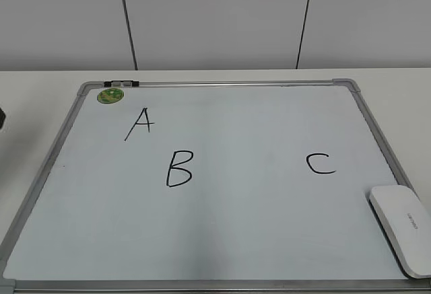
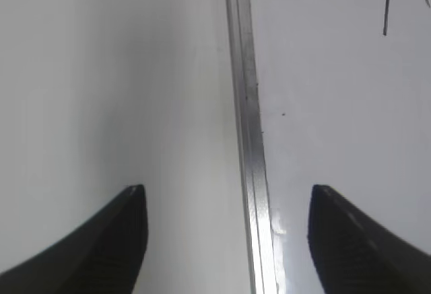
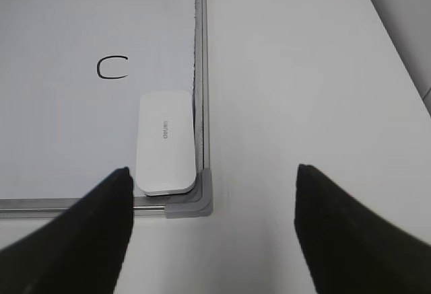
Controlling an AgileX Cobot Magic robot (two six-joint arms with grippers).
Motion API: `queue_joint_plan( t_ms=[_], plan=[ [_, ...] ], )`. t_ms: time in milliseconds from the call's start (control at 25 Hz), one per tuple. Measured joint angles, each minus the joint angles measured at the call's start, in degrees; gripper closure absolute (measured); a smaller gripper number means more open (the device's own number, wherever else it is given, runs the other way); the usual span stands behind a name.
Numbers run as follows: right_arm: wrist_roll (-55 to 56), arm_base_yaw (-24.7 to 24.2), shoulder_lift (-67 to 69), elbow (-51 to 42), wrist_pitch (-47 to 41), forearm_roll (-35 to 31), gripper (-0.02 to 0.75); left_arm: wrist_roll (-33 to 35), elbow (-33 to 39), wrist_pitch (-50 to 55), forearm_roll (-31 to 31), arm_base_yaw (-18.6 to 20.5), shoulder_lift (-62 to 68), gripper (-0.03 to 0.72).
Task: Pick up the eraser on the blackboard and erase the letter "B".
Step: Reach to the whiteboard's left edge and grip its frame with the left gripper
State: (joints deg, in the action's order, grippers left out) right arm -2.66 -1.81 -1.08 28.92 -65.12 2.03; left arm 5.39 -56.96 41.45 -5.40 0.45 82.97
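The blackboard (image 1: 222, 227) is a white dry-erase board in a silver frame, lying flat on the table. The letter "B" (image 1: 180, 168) is drawn in black left of its middle. The white eraser (image 1: 403, 227) lies at the board's near right corner against the frame; it also shows in the right wrist view (image 3: 166, 142). My right gripper (image 3: 212, 176) is open and empty, above the table just outside that corner. My left gripper (image 2: 227, 196) is open and empty, straddling the board's left frame edge (image 2: 250, 132). Only a dark bit of the left gripper shows in the exterior view, at its left edge.
A black "A" (image 1: 140, 124) and "C" (image 1: 320, 163) are also on the board. A round green magnet (image 1: 110, 95) and a black clip (image 1: 121, 83) sit at the far left corner. The white table (image 3: 303, 72) surrounds the board, with a wall behind.
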Motion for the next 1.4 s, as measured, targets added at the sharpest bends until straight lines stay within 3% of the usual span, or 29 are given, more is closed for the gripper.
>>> queue_joint_plan(
  t_ms=[480, 1400],
  plan=[
    [0.0, 0.0, 0.0, 0.0, 0.0, 0.0, 0.164, 4.4, -14.8, 7.4, -3.9, 0.0, 21.5, 0.229],
    [0.0, 0.0, 0.0, 0.0, 0.0, 0.0, 0.164, 5.0, -25.9, 9.4, -6.2, 0.0, 38.1, 0.442]
  ],
)
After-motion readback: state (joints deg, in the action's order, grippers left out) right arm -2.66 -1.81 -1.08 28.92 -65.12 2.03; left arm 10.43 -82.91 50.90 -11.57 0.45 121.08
